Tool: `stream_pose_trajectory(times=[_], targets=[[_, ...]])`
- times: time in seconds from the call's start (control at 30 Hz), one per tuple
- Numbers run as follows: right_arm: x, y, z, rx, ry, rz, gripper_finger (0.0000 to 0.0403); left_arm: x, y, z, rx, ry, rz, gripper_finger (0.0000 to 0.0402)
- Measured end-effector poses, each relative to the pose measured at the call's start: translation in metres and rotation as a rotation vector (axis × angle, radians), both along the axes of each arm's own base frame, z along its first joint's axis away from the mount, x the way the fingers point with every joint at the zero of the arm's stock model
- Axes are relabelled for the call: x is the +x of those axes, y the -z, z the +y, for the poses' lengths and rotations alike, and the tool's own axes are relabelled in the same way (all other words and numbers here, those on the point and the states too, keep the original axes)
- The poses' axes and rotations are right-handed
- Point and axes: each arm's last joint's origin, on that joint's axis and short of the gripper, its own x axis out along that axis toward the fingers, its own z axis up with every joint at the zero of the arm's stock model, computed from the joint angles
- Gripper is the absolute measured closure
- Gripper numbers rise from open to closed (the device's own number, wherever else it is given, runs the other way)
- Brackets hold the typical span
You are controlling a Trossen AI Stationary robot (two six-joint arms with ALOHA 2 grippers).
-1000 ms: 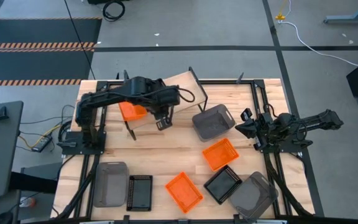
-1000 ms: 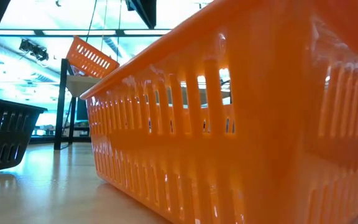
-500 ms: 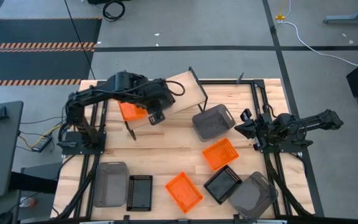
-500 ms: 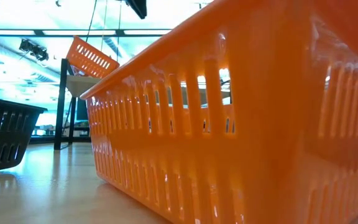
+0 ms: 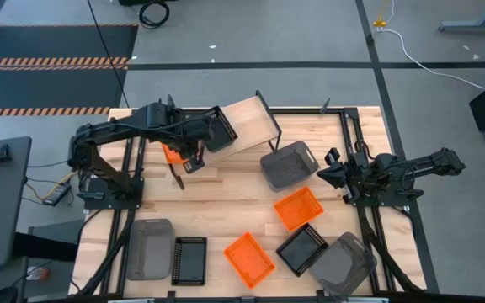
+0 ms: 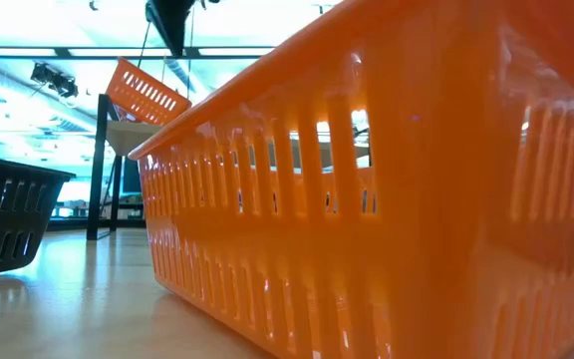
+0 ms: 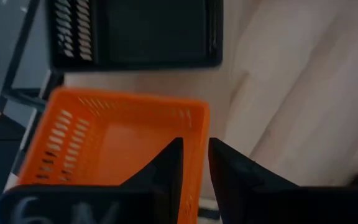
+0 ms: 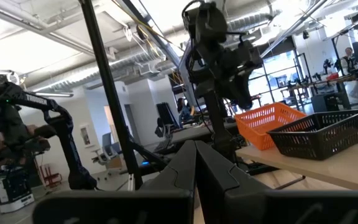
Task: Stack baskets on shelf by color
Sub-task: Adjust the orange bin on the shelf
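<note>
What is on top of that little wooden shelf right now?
One orange basket sits tilted at the shelf's left end, with the left gripper beside it. A black basket shows in the right wrist view; it shows from above too.
</note>
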Motion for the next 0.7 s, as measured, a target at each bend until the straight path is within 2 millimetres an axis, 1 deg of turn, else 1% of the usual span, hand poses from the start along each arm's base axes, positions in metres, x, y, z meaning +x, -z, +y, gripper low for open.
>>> stream_pose_trajectory(times=[0.27,0.57,0.7], targets=[[0.000,0.000,0.000,0.000,0.000,0.000,0.0391,-0.016,0.014,-0.001,-0.023,-0.007,0.052,0.0320],[0.000,0.000,0.000,0.000,0.000,0.000,0.0391,-0.017,0.040,0.001,-0.050,-0.005,0.154,0.0320],[0.000,0.000,0.000,0.000,0.000,0.000,0.0391,-0.018,0.048,0.003,-0.045,-0.011,0.190,0.0320]])
